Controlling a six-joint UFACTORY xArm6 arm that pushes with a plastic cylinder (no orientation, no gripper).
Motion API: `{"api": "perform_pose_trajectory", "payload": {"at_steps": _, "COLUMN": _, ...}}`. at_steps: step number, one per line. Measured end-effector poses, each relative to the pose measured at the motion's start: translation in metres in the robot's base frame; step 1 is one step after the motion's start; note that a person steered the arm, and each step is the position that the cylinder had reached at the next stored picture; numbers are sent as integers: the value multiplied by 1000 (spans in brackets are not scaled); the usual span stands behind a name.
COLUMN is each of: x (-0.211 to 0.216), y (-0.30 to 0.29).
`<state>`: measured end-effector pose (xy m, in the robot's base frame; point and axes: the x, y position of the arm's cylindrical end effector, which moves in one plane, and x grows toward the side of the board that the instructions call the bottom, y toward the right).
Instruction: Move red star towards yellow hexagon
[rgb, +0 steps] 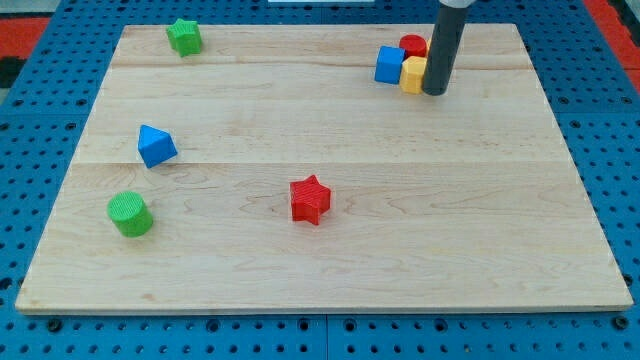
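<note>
The red star (310, 199) lies on the wooden board (480, 200), a little below its middle. The yellow hexagon (412, 74) sits near the view's top right, touching a blue cube (389, 64) on its left and a red block (413, 45) behind it. My tip (435, 92) stands right against the yellow hexagon's right side, far up and to the right of the red star. The rod hides part of the hexagon's right edge.
A green star (184, 37) sits at the view's top left. A blue triangular block (155, 145) lies at the left. A green cylinder (130, 214) sits at the lower left. A blue pegboard (600, 100) surrounds the board.
</note>
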<state>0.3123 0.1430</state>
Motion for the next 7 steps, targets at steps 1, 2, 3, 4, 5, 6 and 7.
{"api": "perform_pose_trajectory", "payload": {"at_steps": 1, "x": -8, "y": -4}}
{"api": "perform_pose_trajectory", "payload": {"at_steps": 2, "x": 58, "y": -7}}
{"api": "perform_pose_trajectory", "payload": {"at_steps": 3, "x": 134, "y": -24}}
{"api": "perform_pose_trajectory", "payload": {"at_steps": 4, "x": 199, "y": -36}}
{"api": "perform_pose_trajectory", "payload": {"at_steps": 5, "x": 229, "y": -62}}
{"api": "perform_pose_trajectory", "payload": {"at_steps": 6, "x": 229, "y": -132}}
{"api": "perform_pose_trajectory", "payload": {"at_steps": 7, "x": 225, "y": -189}}
